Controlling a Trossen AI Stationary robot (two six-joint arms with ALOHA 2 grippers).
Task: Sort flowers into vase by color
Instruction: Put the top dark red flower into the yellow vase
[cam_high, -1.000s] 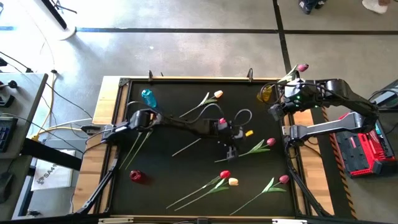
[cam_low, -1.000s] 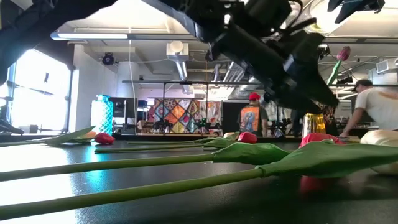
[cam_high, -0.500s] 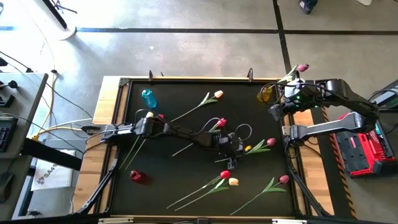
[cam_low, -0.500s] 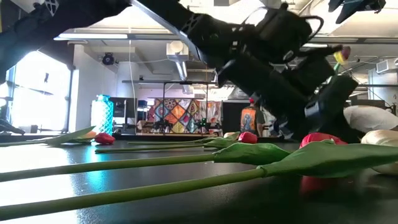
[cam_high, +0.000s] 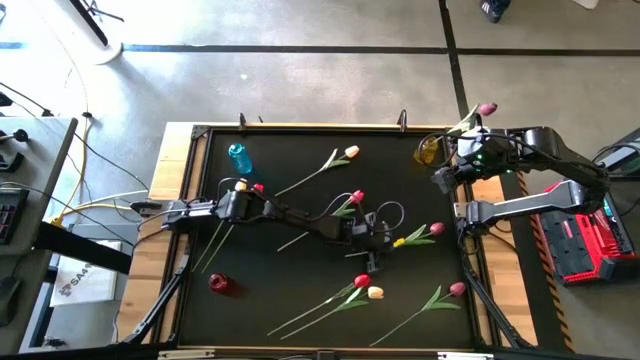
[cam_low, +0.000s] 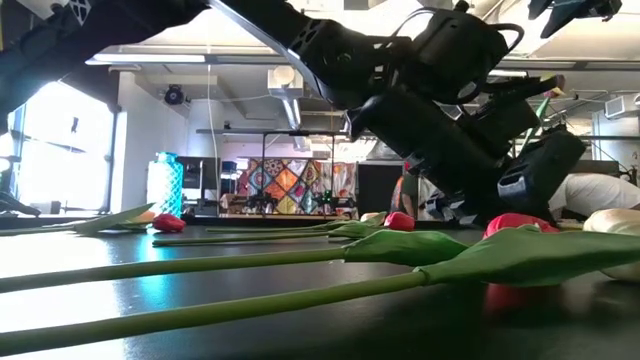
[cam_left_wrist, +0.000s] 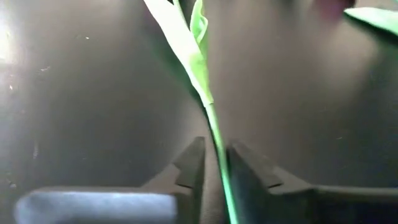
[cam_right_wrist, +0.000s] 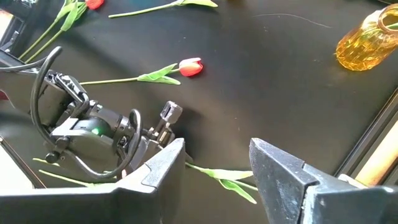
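left claw (cam_left_wrist: 214, 171): mine, down low over the middle of the black table (cam_high: 300, 300). Fingers (cam_left_wrist: 189, 168) narrowed, a thin green stem (cam_left_wrist: 214, 134) running between them. Can't really tell if they're pinching it or just straddling it.

that stem: its leaf (cam_left_wrist: 186, 43) is easy to see from my wrist, but the flower head is cut off there. From above it looks like the pink-headed flower (cam_high: 420, 233) lying just right of my claw, though my arm covers the part I'm at.

low camera: my arm (cam_low: 420, 80) blocks most of it, claw tip not really readable.

right claw (cam_right_wrist: 214, 165): also mine, parked up at the far right corner, fingers spread apart with nothing between them. A pink flower (cam_high: 486, 108) sticks up right by that arm; what holds it is hard to make out.

yellow vase (cam_high: 428, 150): far right corner, beside the right arm.

blue vase (cam_high: 237, 156): far left.

red vase (cam_high: 220, 283): near left.

other flowers: cream one (cam_high: 350, 152) at the back, red one (cam_high: 357, 197) mid-table half under my arm, red (cam_high: 362, 281) and cream (cam_high: 375, 292) side by side up front, pink (cam_high: 457, 288) front right.
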